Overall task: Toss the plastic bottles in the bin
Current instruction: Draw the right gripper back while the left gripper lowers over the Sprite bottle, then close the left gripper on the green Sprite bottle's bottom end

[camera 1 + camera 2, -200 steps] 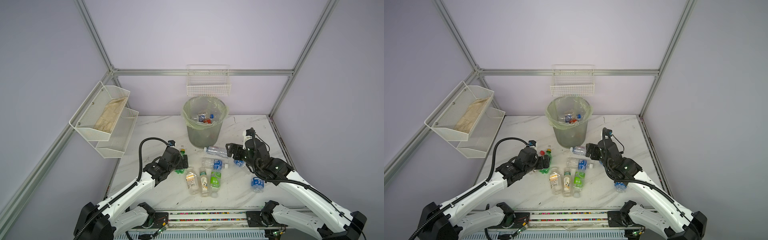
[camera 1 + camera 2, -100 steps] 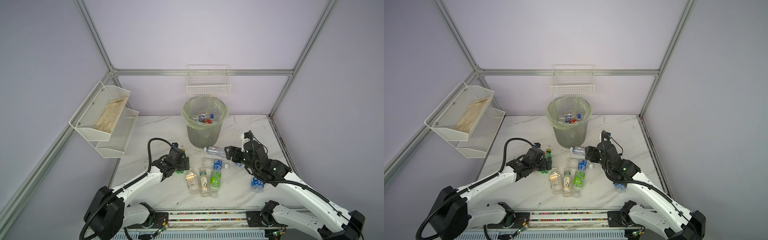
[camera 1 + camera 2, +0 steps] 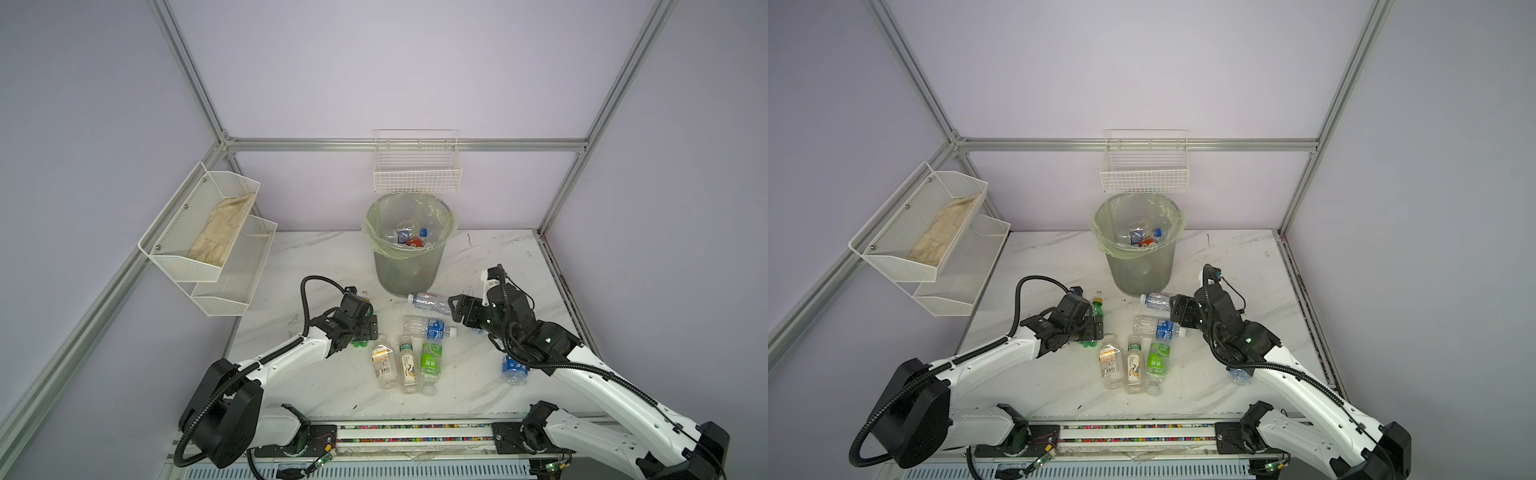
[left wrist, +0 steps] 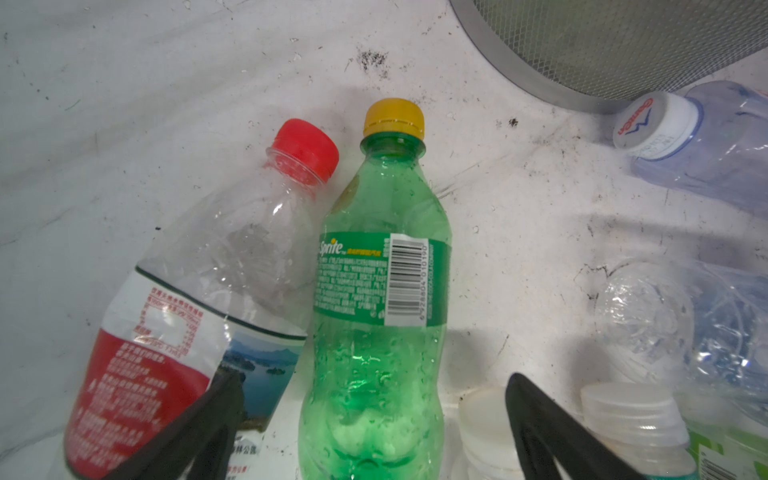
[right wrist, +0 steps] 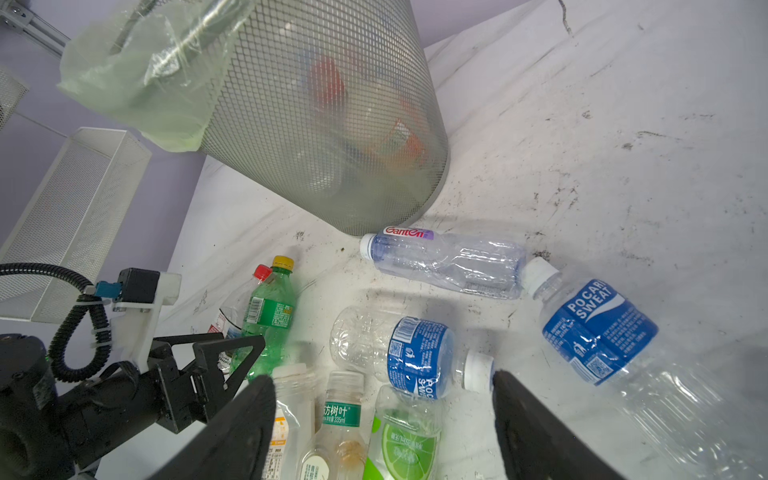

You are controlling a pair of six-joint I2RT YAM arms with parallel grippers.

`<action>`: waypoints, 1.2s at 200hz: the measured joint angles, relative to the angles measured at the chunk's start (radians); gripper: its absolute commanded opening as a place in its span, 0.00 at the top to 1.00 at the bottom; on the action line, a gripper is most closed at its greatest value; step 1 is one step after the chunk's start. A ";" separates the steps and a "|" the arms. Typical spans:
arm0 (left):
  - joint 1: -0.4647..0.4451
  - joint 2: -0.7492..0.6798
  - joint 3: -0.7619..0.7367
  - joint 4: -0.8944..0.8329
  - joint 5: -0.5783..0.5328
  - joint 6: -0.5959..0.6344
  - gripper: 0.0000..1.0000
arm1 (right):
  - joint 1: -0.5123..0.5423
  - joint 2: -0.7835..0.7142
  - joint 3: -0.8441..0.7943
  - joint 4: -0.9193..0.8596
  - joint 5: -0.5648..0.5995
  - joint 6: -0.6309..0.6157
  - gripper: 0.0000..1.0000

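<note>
While the left gripper (image 4: 374, 376), jaws apart, straddles the green Sprite bottle (image 4: 380, 270) on the surface (image 4: 124, 104) at seven o'clock from the bin (image 3: 409, 270), closing mid-label should avoid the touching red-capped bottle (image 4: 199, 291); the right gripper (image 5: 382, 378) hovers, jaws likewise apart.

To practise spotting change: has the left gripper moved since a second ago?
Yes. The left gripper has come down over the green bottle; its jaws stand open.
</note>
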State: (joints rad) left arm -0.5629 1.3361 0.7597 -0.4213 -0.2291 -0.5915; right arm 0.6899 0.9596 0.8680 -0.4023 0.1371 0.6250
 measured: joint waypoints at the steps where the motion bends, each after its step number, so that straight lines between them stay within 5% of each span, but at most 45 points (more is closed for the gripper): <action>1: 0.000 0.001 0.001 0.000 0.000 0.000 0.05 | 0.000 -0.001 0.000 0.000 0.000 0.000 0.17; 164: 0.005 0.120 0.024 0.036 0.050 -0.002 0.21 | 0.000 -0.032 -0.031 0.001 -0.001 0.025 0.18; 240: 0.004 0.127 0.024 0.039 0.062 -0.018 0.46 | 0.000 -0.037 -0.031 0.001 -0.001 0.029 0.19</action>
State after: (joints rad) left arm -0.5587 1.4631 0.7837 -0.3824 -0.1669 -0.6098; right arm 0.6899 0.9222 0.8371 -0.4011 0.1364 0.6540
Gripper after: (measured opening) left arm 0.568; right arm 0.816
